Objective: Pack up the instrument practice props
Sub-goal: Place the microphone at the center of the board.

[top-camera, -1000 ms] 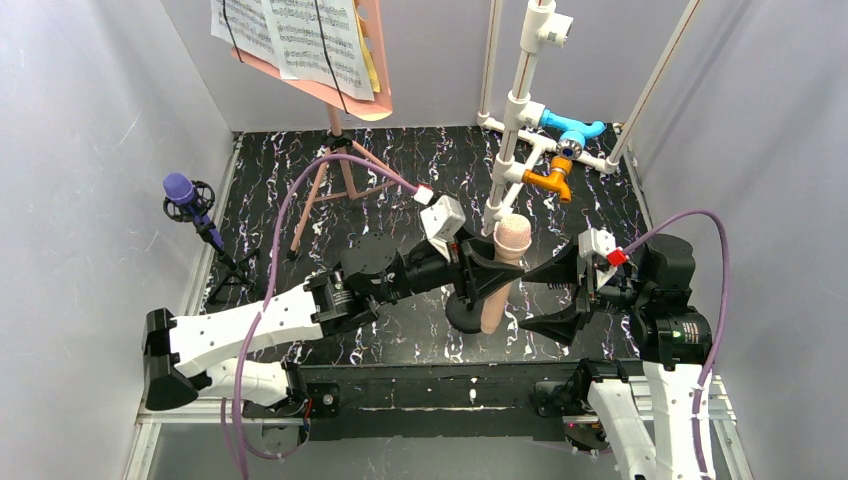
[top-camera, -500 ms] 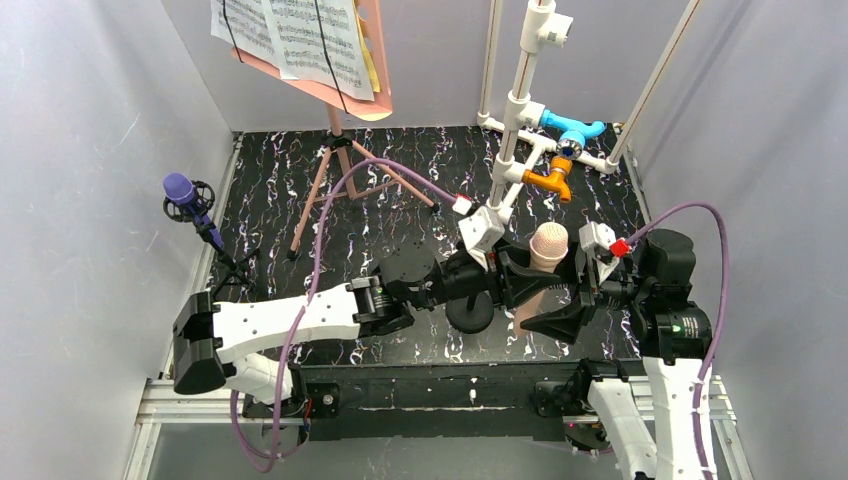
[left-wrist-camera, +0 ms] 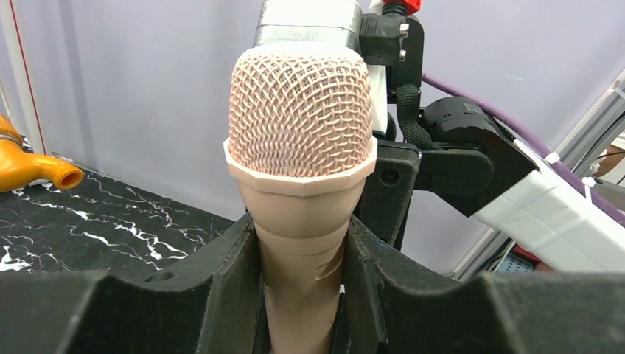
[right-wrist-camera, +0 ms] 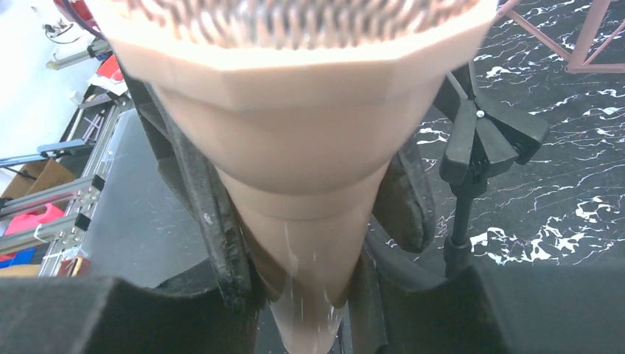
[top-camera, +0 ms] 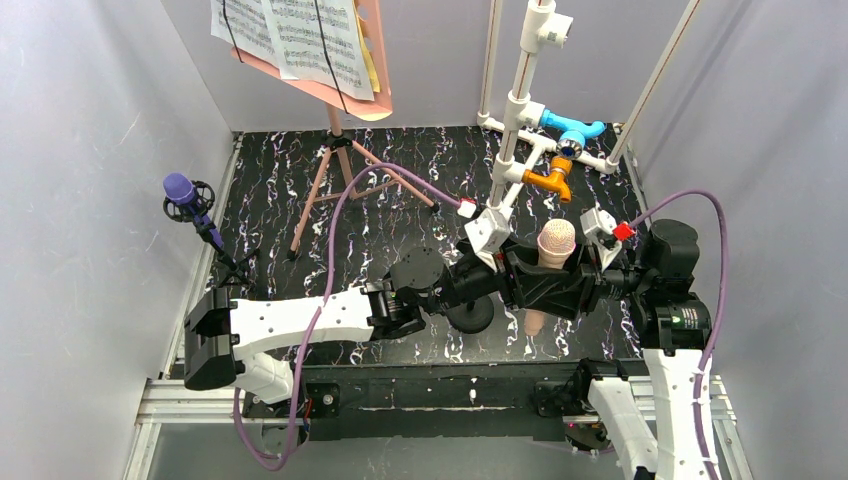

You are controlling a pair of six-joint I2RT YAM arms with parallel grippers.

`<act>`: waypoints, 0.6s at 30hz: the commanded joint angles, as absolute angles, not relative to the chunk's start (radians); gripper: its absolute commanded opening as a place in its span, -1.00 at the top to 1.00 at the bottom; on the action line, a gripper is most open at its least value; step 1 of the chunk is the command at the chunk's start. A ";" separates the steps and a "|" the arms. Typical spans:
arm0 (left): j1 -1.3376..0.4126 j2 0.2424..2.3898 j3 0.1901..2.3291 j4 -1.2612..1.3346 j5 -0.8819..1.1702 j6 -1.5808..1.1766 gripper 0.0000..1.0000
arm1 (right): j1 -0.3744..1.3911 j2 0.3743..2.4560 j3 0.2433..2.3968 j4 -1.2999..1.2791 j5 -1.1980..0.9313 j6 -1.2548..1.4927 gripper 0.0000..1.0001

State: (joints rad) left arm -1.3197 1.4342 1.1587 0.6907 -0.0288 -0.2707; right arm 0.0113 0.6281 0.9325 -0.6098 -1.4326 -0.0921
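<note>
The beige microphone (top-camera: 556,240) (left-wrist-camera: 298,110) (right-wrist-camera: 295,147) stands upright above the table between both arms. My left gripper (top-camera: 525,280) (left-wrist-camera: 301,243) is shut on its handle just below the mesh head. My right gripper (top-camera: 562,292) (right-wrist-camera: 309,310) comes from the other side and has its jaws closed against the lower handle. The purple microphone (top-camera: 180,190) sits on a small black tripod (top-camera: 235,275) at the left wall. The pink sheet-music holder (top-camera: 340,170) stands at the back left with printed music pages (top-camera: 300,35) on it.
A white pipe frame (top-camera: 525,100) with blue and orange fittings (top-camera: 552,180) rises at the back right, close behind the grippers. A black microphone stand (top-camera: 470,315) (right-wrist-camera: 468,184) stands on the marbled table just left of the held microphone. Grey walls close in on three sides.
My left arm carried the beige microphone rightward to the right gripper. The right gripper's wide-open jaws have closed around the handle.
</note>
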 commanded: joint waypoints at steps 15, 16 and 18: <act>-1.324 1.205 1.013 0.749 -0.111 -0.233 -0.96 | -0.029 0.615 0.877 -0.484 -1.441 0.047 0.97; -1.324 1.185 1.004 0.731 -0.112 -0.230 -0.96 | -0.031 0.614 0.874 -0.474 -1.431 0.059 0.97; -1.324 1.144 0.990 0.666 -0.114 -0.227 -0.96 | -0.036 0.609 0.864 -0.467 -1.410 0.069 0.97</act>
